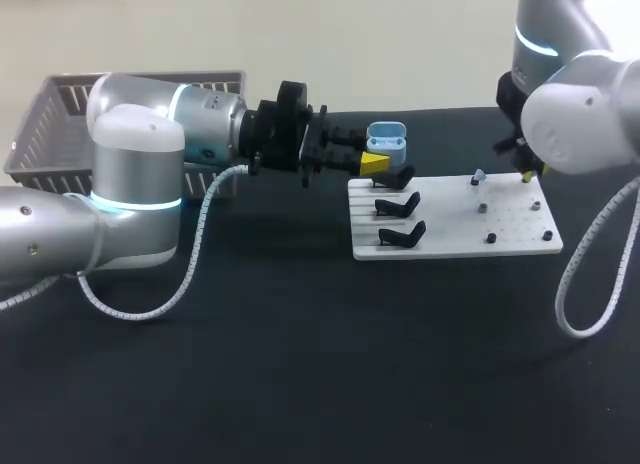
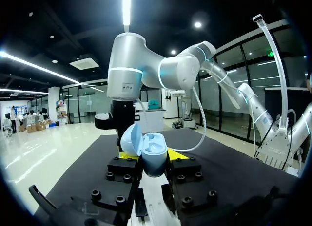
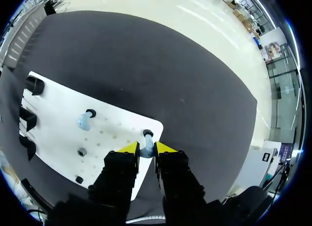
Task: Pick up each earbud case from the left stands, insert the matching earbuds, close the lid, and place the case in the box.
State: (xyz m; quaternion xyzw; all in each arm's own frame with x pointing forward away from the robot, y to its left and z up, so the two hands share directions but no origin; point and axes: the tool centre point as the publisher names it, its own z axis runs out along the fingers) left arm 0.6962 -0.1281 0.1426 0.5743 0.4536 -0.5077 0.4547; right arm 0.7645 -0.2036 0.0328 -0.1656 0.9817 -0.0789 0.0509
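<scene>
Your left gripper (image 1: 375,164) is clamping the open earbud case (image 1: 387,137), upper centre; your right gripper (image 3: 146,149) is pinching an earbud (image 3: 146,143): lift straight.

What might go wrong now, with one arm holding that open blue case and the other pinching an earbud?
The right gripper pinches a tiny earbud; it may slip or twist when lifted off the white board. The left gripper grips the open case by its lower half only; pushing an earbud in might tilt it.
</scene>
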